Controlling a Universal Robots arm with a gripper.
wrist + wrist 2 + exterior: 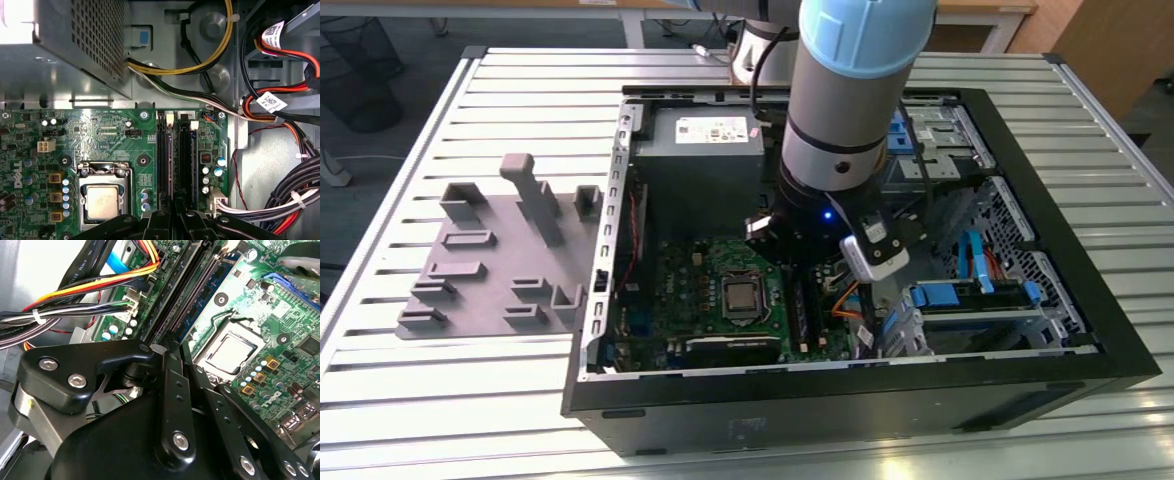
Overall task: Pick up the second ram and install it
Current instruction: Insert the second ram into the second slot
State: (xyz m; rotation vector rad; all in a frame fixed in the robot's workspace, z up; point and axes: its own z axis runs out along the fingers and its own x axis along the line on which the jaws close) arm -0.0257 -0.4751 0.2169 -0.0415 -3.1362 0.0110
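Note:
My gripper [817, 268] is low inside the open computer case, over the memory slots of the green motherboard [100, 130]. In both wrist views its black fingers stand close together over the slot nearer the processor. The second ram [172, 165] runs out from between them as a thin dark edge. Its blue-green face with chips [207, 295] stands upright in that slot. My gripper [172, 346] [175, 212] looks shut on its end. Another stick [190, 160] sits in the neighbouring slot, on the side away from the processor.
The processor [102, 201] lies beside the slots. Bundled cables [280, 200] and orange and yellow wires [100, 285] crowd the far side. The power supply [700, 135] fills the case's back corner. A grey fixture [494, 255] stands on the slatted table at the exterior view's left.

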